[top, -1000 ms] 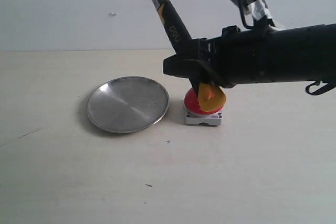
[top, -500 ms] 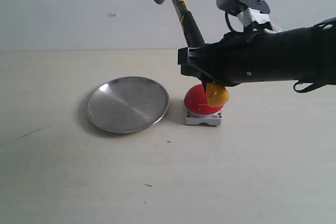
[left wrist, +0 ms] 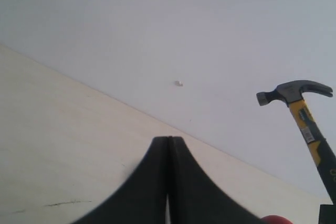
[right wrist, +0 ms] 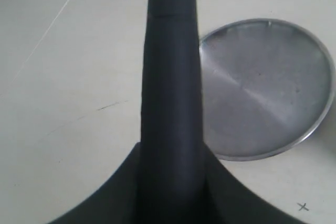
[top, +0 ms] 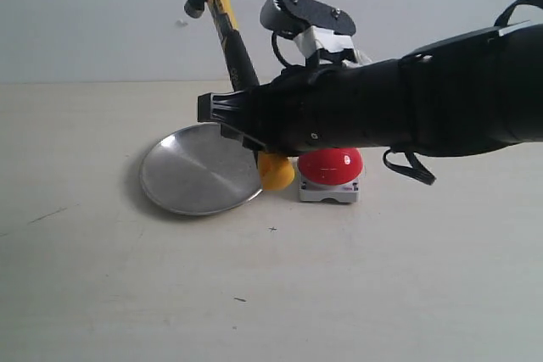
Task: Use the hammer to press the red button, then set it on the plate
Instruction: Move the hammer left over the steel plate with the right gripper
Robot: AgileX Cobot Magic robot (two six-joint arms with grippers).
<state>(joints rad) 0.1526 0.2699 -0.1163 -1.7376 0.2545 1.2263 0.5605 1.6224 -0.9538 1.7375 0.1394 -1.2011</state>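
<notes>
My right gripper (top: pixel 244 121) is shut on the black handle of the hammer (top: pixel 222 14) and holds it nearly upright, the dark head high up and the yellow end cap (top: pixel 276 172) low. The cap hangs at the right rim of the silver plate (top: pixel 191 177), just left of the red button (top: pixel 331 164) on its grey base. In the right wrist view the handle (right wrist: pixel 170 72) runs out from between the jaws of that gripper (right wrist: pixel 170 153), with the plate (right wrist: pixel 262 87) beside it. My left gripper (left wrist: pixel 168 140) is shut and empty, away from the hammer (left wrist: pixel 303 116).
The objects stand on a pale tabletop (top: pixel 127 294) in front of a plain white wall. A small cross mark (top: pixel 272 229) lies in front of the plate. My right arm's dark body (top: pixel 424 108) spans the space above and behind the button.
My right arm has carried the hammer to the left. The yellow end cap has moved off the red button to the plate's right rim, and the head has swung left.
</notes>
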